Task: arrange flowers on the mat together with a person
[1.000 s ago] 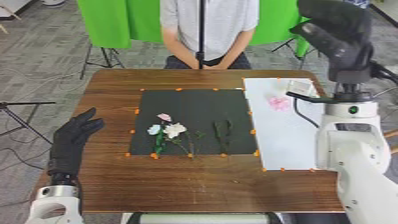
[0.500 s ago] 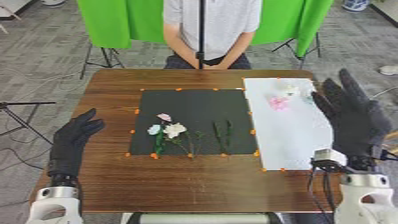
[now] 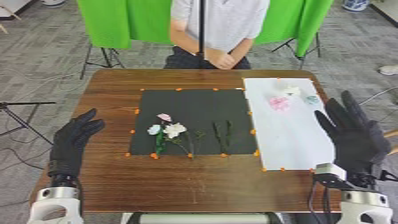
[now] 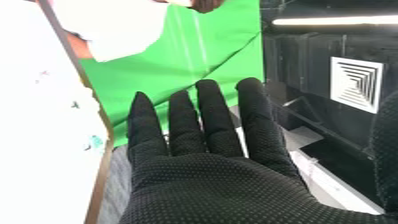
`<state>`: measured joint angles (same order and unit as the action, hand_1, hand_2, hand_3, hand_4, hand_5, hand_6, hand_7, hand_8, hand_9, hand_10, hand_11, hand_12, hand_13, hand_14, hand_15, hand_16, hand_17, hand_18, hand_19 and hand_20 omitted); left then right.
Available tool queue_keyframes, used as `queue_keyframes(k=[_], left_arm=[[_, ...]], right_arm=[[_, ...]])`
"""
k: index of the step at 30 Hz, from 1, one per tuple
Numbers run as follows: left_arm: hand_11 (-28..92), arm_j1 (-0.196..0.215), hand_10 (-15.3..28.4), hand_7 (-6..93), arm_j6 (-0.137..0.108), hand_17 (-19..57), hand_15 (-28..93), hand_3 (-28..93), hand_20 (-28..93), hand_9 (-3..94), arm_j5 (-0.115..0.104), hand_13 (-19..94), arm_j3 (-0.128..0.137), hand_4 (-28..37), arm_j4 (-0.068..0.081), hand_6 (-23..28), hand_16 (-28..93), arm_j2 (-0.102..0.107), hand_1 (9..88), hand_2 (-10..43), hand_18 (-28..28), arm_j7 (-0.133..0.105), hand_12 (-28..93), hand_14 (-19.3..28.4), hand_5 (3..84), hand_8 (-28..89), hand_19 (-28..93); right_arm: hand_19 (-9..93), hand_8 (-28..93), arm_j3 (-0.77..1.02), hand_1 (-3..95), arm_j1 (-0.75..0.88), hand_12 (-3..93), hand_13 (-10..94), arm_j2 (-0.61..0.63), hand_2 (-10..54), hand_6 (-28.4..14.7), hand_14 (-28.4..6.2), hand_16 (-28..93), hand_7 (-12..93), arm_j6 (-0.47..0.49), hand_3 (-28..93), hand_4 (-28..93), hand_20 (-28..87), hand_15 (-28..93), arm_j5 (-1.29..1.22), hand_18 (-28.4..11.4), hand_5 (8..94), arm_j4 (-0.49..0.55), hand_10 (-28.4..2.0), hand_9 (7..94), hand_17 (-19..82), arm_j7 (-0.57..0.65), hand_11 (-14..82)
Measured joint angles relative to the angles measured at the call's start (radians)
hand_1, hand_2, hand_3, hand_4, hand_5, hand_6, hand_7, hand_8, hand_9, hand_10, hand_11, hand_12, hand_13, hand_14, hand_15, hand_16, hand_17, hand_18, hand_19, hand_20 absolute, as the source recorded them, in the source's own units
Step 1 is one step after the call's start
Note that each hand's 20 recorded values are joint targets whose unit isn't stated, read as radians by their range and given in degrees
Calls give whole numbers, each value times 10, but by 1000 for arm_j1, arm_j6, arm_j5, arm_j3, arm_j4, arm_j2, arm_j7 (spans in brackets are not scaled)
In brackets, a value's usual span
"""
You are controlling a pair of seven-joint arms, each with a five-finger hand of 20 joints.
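Note:
In the head view my right hand [image 3: 354, 135] stands at the table's right edge beside the white sheet, fingers straight and apart, holding nothing; the right wrist view has the same hand [image 4: 209, 177] with straight fingers. My left hand [image 3: 71, 142] is at the table's left edge, fingers relaxed, empty. On the dark mat [image 3: 191, 107] lie a white flower [image 3: 174, 129], a pale blue flower [image 3: 155, 130] and a small pink flower [image 3: 164, 117] with stems pointing down, and green stems [image 3: 222, 136] to their right. A pink flower [image 3: 279, 103], a white flower [image 3: 290, 91] and a pale green flower [image 3: 311, 99] lie on the white sheet.
The white sheet [image 3: 293, 140] covers the right part of the brown table [image 3: 204, 190], next to the mat. Orange markers edge both. Across the table a person's hands [image 3: 222, 61] are together at the far edge. A thin black pole stands in front of the person.
My right hand has swung down and back from above the sheet's far right to the table's right edge, uncovering flowers on the sheet. The person's hands have shifted slightly. My left hand has stayed still.

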<state>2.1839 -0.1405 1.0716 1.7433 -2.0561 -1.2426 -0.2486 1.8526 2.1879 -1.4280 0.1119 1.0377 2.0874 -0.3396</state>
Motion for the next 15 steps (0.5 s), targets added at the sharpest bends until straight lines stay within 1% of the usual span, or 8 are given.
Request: queue_keyframes(k=[5, 11, 15], left_arm=[[196, 0, 156, 111, 0, 73, 199, 658, 158, 488, 0, 378, 0, -283, 0, 36, -1, 0, 193, 52, 120, 0, 128, 182, 473, -60, 123], [196, 0, 156, 112, 0, 73, 198, 660, 157, 488, 0, 377, 0, -283, 0, 36, -2, 0, 191, 51, 120, -1, 128, 182, 473, -61, 123], [196, 0, 156, 112, 0, 73, 199, 658, 158, 488, -1, 377, 0, -283, 0, 36, -1, 0, 192, 52, 120, -1, 128, 182, 474, -61, 124]], right_arm=[[27, -84, -2, 45, 14, 80, 242, -7, -9, -3, -100, 37, 67, 3, 786, -186, 220, 76, -5, -130, 334, 0, -135, 345, 153, -1, 27], [28, -86, -58, 47, -11, 83, 249, 8, -9, -6, -101, 39, 73, -47, 786, -187, 222, 82, -6, -131, 357, -10, -136, 355, 156, 12, 30], [28, -86, -70, 47, -38, 84, 250, 14, -11, -6, -101, 37, 74, -58, 787, -186, 222, 83, -5, -131, 359, -15, -136, 355, 158, 23, 29]])
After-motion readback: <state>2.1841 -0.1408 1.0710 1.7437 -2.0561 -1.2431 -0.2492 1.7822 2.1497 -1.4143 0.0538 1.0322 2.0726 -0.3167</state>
